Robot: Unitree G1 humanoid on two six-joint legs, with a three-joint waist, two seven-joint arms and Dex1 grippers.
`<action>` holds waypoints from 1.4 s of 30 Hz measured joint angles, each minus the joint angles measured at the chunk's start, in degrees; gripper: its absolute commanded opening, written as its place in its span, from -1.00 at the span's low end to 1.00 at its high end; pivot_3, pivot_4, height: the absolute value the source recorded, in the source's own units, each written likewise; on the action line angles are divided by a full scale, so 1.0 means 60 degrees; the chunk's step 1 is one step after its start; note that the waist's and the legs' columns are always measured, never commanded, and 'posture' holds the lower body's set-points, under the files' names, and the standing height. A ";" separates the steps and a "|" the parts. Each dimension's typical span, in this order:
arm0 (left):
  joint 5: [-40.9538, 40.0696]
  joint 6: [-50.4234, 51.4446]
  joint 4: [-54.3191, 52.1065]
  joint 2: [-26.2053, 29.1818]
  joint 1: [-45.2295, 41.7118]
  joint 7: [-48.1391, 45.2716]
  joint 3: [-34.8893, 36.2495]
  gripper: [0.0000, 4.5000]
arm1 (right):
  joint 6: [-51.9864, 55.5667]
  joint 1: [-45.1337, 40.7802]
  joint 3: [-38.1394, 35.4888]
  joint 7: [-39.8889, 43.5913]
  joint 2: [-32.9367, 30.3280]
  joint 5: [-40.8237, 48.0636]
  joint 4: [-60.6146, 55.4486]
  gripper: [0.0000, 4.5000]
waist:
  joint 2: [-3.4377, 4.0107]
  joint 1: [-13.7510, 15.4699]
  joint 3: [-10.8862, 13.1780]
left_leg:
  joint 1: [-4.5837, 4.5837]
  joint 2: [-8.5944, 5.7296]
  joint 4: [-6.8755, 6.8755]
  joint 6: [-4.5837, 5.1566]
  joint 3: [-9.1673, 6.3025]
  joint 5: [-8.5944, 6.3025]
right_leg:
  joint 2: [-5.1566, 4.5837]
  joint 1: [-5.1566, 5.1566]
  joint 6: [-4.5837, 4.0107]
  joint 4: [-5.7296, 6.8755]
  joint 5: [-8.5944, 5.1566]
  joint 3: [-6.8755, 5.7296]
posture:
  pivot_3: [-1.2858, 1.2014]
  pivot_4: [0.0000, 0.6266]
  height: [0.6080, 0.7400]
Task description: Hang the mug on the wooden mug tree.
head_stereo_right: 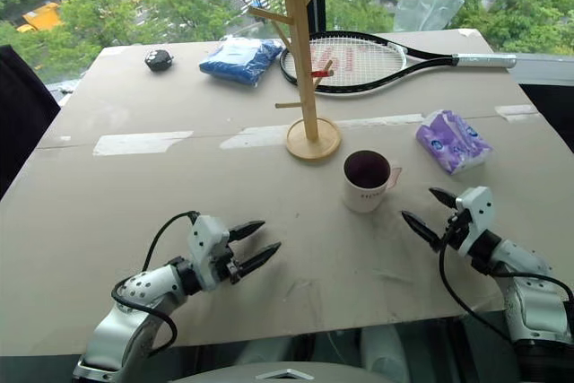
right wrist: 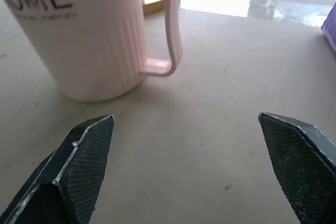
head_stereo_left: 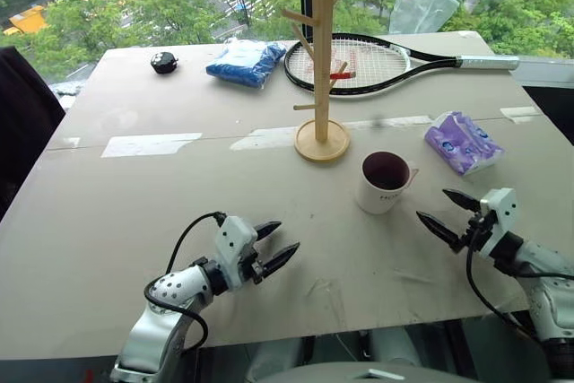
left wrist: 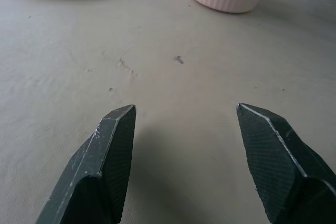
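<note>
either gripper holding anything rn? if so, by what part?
Nothing held. Left gripper and right gripper are open and empty; the mug stands free on the table.

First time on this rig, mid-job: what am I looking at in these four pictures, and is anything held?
Two pictures look down from the robot's head; two look along each wrist's fingers. The left gripper and right gripper are black two-finger claws, both open, holding nothing. On the table the mug stands upright, its handle toward the right gripper, beside the wooden mug tree. Behind lie a tennis racket, a blue packet, a purple packet and a small black object.
</note>
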 measured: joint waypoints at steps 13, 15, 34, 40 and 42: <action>-0.2104 0.1563 -0.1955 0.0601 -0.1203 -0.0932 -0.0057 0.40 | -0.1043 -0.2635 0.0927 -0.0397 0.1239 -0.0848 0.2627 0.21 | -0.0006 -0.0003 0.0007 | -0.0072 -0.0003 -0.0003 -0.0002 0.0007 0.0002 | 0.0008 -0.0077 -0.0008 -0.0016 0.0000 0.0016 | 0.03 -0.52 1.00; -0.2074 0.1570 -0.2003 0.0612 -0.1206 -0.0885 -0.0083 0.40 | -0.1074 -0.2644 0.0996 -0.0320 0.1314 -0.0857 0.2756 -0.18 | -0.0005 -0.0002 0.0008 | -0.0071 -0.0003 -0.0003 -0.0002 0.0007 0.0003 | 0.0008 -0.0077 -0.0009 -0.0012 0.0001 0.0016 | 0.03 -0.52 1.00; -0.1952 0.0662 -0.1335 -0.0073 -0.1047 -0.1021 0.0103 0.40 | 0.1398 -0.3400 0.1651 -0.0264 -0.0211 -0.1126 0.0368 -0.97 | 0.0007 -0.0016 0.0016 | -0.0074 -0.0003 -0.0003 -0.0003 0.0009 0.0003 | 0.0006 -0.0089 -0.0009 0.0002 0.0001 0.0019 | 0.03 -0.52 1.00; -0.1999 -0.0956 -0.0387 -0.1478 -0.1506 -0.0984 0.0688 0.40 | 0.4425 -0.5763 0.2889 -0.0568 -0.1531 -0.1746 -0.1938 -0.97 | 0.0001 0.0007 0.0018 | -0.0106 -0.0008 0.0008 -0.0003 0.0012 0.0003 | -0.0004 -0.0113 -0.0007 -0.0001 0.0003 0.0015 | 0.03 -0.52 1.00; -0.2018 -0.1405 -0.0167 -0.1814 -0.1783 -0.0930 0.0808 0.40 | 0.4791 -0.6752 0.3454 -0.0396 -0.1969 -0.2258 -0.1953 -0.97 | -0.0015 0.0019 0.0016 | -0.0112 -0.0009 0.0012 -0.0003 0.0000 0.0003 | -0.0005 -0.0112 -0.0007 -0.0011 0.0003 -0.0004 | 0.03 -0.52 1.00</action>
